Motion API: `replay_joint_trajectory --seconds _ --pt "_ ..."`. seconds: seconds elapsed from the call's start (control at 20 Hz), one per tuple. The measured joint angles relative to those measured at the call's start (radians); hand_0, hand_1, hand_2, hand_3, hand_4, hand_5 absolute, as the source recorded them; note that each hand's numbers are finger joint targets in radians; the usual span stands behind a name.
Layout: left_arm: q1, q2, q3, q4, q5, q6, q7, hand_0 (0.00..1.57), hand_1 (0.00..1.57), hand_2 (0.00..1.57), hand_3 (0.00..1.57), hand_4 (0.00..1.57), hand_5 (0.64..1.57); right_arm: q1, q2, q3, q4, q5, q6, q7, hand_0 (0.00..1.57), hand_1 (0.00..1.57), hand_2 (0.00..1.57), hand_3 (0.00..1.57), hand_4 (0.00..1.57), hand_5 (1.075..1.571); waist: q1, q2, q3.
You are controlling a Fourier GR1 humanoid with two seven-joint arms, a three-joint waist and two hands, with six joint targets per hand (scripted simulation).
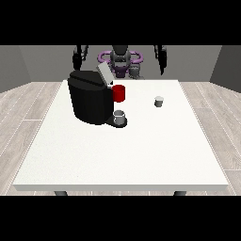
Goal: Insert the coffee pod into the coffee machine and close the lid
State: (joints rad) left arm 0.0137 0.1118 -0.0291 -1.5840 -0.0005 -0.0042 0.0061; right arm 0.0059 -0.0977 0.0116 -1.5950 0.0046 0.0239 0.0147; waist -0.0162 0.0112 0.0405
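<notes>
A black coffee machine stands on the left half of the white table, its grey lid tilted up and open. A small grey cup rests on the machine's base at its right. Above it is the machine's red pod holder. The small grey coffee pod sits alone on the table to the right of the machine. Both hands hang raised beyond the table's far edge: the hand at the view's left and the hand at the view's right. Neither touches anything.
The robot's torso is behind the table's far edge. Wooden floor surrounds the table. White tabletop stretches from the machine to the near edge.
</notes>
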Motion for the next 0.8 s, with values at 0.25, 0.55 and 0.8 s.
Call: replay_joint_trajectory --seconds 0.25,0.55,0.8 --pt "0.007 0.015 0.019 -0.012 0.036 -0.047 -0.05 0.0 0.0 0.0 0.0 0.27 1.571 0.009 0.007 -0.017 0.023 -0.009 -0.009 0.018 0.0 0.0 0.0 0.0 0.13 1.571 0.021 -0.021 -0.0292" --pt "0.046 0.044 0.061 0.008 0.074 -0.118 -0.176 0.0 0.0 0.0 0.0 0.31 1.571 0.028 0.043 -0.085 0.029 -0.022 -0.083 -0.071 0.0 0.0 0.0 0.0 0.14 1.571 0.015 -0.038 -0.0381" --pt "-0.022 0.109 0.091 0.039 0.018 -0.125 -0.17 0.0 0.0 0.0 0.0 0.0 1.571 0.005 0.053 -0.101 0.043 -0.029 -0.098 -0.111 0.0 0.0 0.0 0.0 0.16 1.571 -0.005 -0.014 -0.0397"
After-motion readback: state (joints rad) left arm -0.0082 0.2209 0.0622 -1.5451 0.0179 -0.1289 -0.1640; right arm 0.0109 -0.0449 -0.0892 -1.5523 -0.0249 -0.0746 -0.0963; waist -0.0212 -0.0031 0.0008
